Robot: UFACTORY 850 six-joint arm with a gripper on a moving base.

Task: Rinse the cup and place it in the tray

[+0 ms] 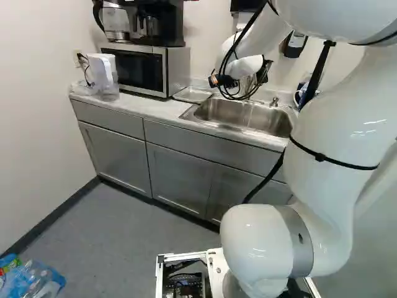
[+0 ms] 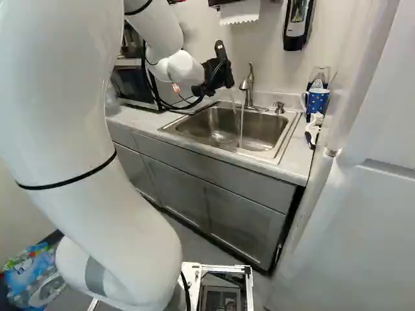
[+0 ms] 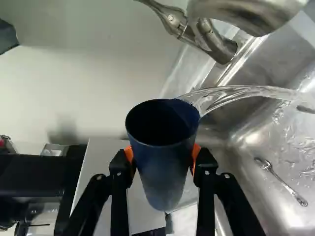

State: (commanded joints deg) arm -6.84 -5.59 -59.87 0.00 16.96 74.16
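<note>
I have the blue cup (image 3: 165, 172) clamped between both pads of my gripper (image 3: 162, 156) — its mouth just ahead of them, tipped so the water (image 3: 236, 94) spills into the sink (image 2: 266, 126). I'd judge that keeps the rinse off the surface (image 2: 298, 162) — and empties the cup for the tray.

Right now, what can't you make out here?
Inside bottom of the cup: wrist view, lost in shadow.
Gripping faces of the pincer: wrist view, hidden by the cup.
Fine residue on the tray: left base view, too small.
Inside of the blue mug: right base view, hidden by its wall.
</note>
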